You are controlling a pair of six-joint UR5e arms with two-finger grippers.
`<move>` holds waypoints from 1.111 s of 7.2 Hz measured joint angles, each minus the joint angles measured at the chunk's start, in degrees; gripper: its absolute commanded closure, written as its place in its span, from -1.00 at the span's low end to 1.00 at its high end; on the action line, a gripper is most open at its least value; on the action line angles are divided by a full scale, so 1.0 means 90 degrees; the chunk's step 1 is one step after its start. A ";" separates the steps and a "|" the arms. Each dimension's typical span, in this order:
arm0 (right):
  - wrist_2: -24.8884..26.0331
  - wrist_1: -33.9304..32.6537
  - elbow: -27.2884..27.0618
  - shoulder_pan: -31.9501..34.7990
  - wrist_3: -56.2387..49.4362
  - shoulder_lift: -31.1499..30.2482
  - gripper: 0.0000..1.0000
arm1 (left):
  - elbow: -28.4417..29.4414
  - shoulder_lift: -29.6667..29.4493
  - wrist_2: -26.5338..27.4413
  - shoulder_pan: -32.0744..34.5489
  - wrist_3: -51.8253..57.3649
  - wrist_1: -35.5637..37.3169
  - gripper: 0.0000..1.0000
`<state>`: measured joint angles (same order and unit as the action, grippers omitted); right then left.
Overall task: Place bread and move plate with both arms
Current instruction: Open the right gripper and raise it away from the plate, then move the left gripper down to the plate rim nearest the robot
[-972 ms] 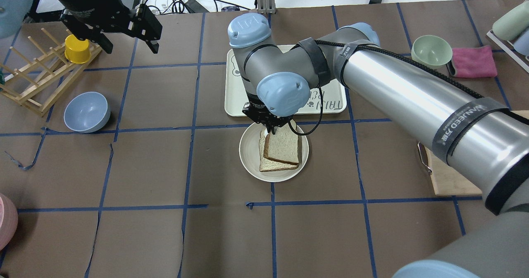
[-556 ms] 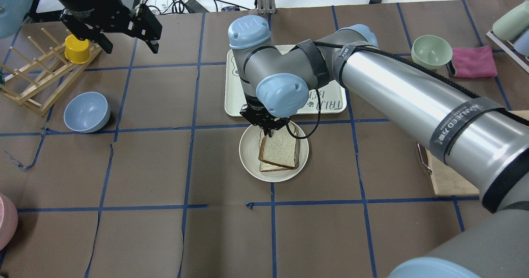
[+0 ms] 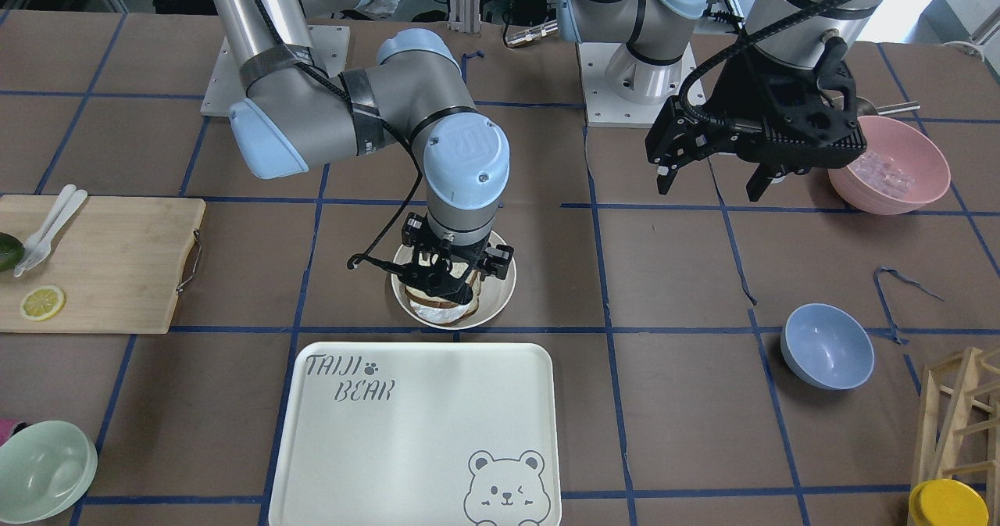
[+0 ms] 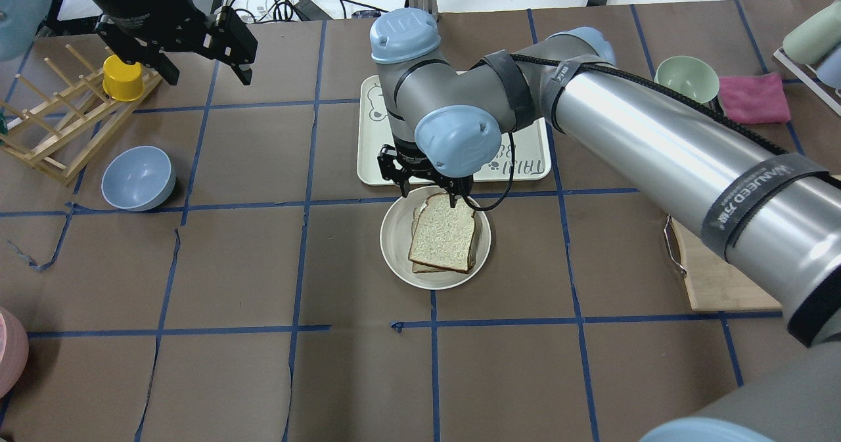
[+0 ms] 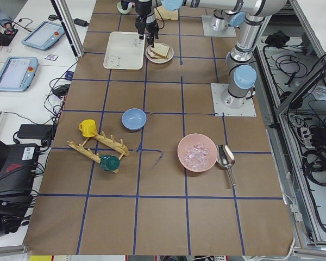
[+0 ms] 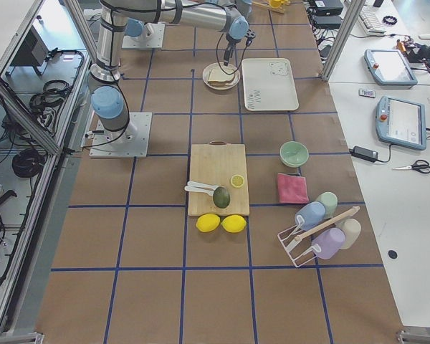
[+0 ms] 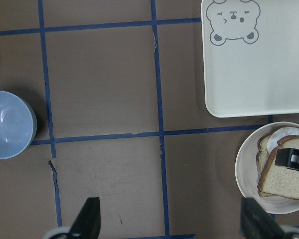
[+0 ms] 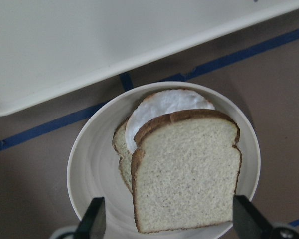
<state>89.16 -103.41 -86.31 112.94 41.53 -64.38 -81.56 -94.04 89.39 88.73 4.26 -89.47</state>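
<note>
Right wrist-mounted view tells it best: the right gripper (image 8: 170,221) hangs just above the plate (image 8: 84,169), its fingers spread wide to either side of the bread (image 8: 187,172) and gripping nothing. The bread lies flat on the plate, on top of a white filling (image 8: 164,107) and a lower slice (image 8: 120,149). It sits skewed, so the layers beneath peek out at its left and far edges. Just beyond the plate's far rim is the bear tray (image 8: 89,45).

Over the open table between the plate and the blue bowl the left gripper (image 4: 209,77) hovers high, also spread and empty, well apart from the plate and the wooden rack (image 4: 59,133).

From where I stand, the worry is that loose top slice. If a finger drops to the rim and catches the crust, it could drag the bread off the filling. And if the two arms lift or push the plate unevenly, the tilt could send the slice sliding over the shallow rim.
</note>
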 measured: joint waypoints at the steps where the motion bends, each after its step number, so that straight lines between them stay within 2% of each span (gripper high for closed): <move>1: -0.0002 0.0019 0.0015 -0.0282 -0.0478 -0.0230 -1.00 | -0.0001 0.0000 0.0000 0.0004 -0.0002 0.0000 -1.00; 4: 0.0074 0.0220 -0.0004 -0.1442 -0.2095 -0.1112 -1.00 | -0.0097 -0.0006 -0.0002 0.0067 -0.0105 0.0000 -1.00; 6: 0.0117 0.0635 -0.0012 -0.2005 -0.3321 -0.1682 -1.00 | -0.0273 -0.0158 -0.0066 0.0275 -0.0550 0.0184 -1.00; 8: 0.0124 0.1119 -0.0021 -0.2505 -0.4430 -0.2178 -1.00 | -0.0985 -0.0347 -0.0634 0.0534 -0.0898 0.1182 -1.00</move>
<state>90.28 -93.34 -86.50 90.40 1.66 -83.98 -90.43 -97.17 83.68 93.53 -3.81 -78.83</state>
